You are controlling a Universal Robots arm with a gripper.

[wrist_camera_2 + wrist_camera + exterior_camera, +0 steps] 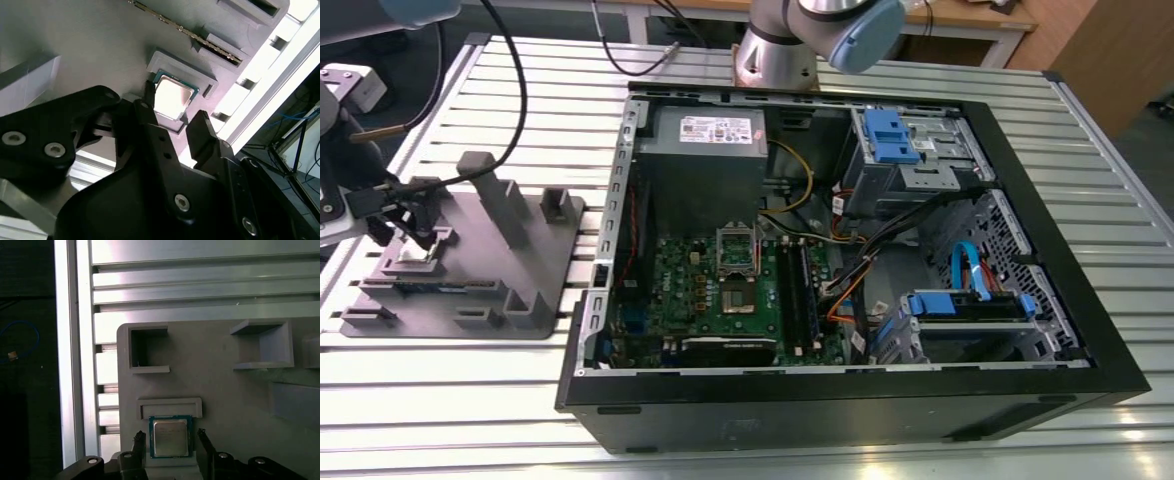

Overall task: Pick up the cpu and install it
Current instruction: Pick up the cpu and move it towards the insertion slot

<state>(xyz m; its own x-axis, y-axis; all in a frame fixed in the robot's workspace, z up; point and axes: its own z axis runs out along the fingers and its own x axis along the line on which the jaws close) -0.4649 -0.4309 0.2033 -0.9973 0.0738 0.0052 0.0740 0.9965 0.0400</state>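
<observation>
While the cpu (170,436) lies flat in its shallow recess in the grey tray (520,290), the pick-up cannot be counted as done. The tray is set on the slatted bench (454,400) at the exterior view's left, just beside the open computer case (1067,390), and the recess is found toward the tray's left side.

In both wrist views the jaws are held open, with one finger on each side of the chip, so that it is straddled between them. A thin gap can be made out on either side in the first wrist view, and no grip is judged to have been taken. Whether the fingertips are touching the tray cannot be told. Nothing is carried by the jaws.

Inside the case the motherboard (720,300) is laid flat, well apart from the chip. Its silver socket frame (738,248) is seen toward the far part of the board. Whether the socket is ready to receive the chip cannot be told.

As far as can be judged, only the approach to the chip has been made. The grasp, the lift, the carry across to the right and the seating in the socket are all left undone.
</observation>
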